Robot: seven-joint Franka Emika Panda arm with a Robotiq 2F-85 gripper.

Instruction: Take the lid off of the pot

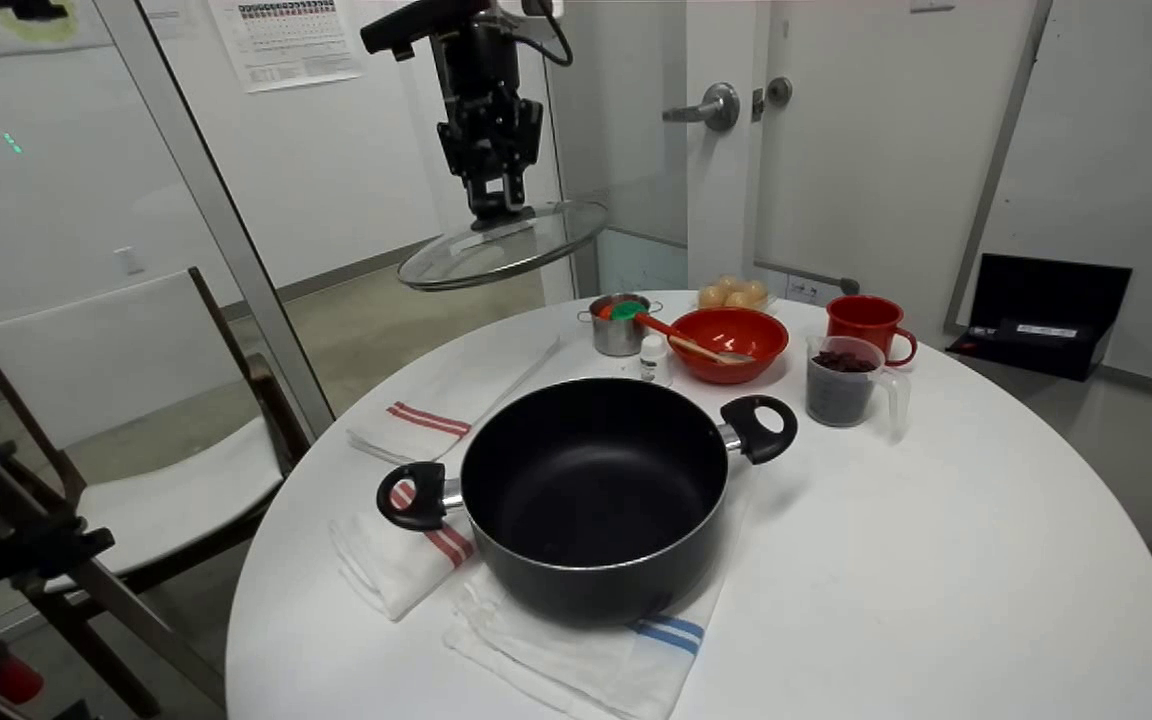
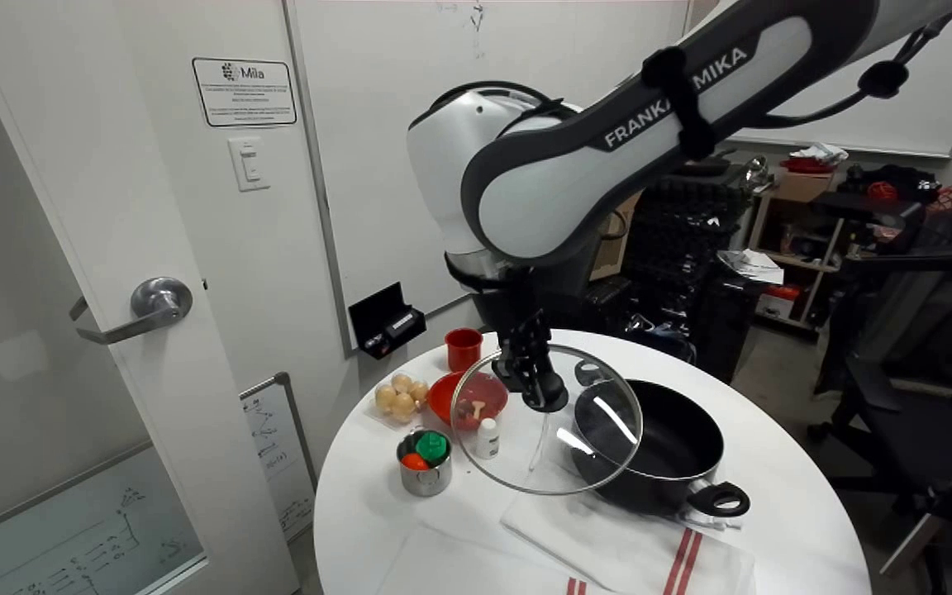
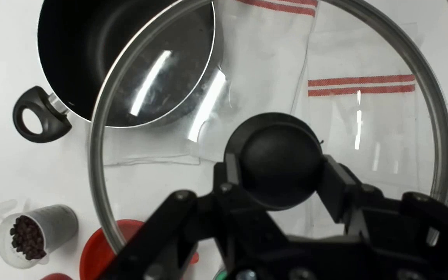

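Standing uncovered, the black pot (image 1: pixel 596 592) shows its dark inside; a red bowl (image 1: pixel 736 372) holds a utensil (image 1: pixel 699 346), a measuring cup (image 1: pixel 833 403) dark pieces (image 3: pixel 28 238), a steel pan (image 1: pixel 618 341) red and green things (image 2: pixel 432 447); the gripper (image 1: pixel 496 204) pinches the knob (image 3: pixel 280 155) of the clear, metal-rimmed lid (image 1: pixel 511 250), tilted in mid-air, apart from the pot.

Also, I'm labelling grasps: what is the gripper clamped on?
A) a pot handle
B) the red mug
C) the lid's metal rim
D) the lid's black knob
D: the wrist view shows the gripper closed on the black knob of the lid from both sides.
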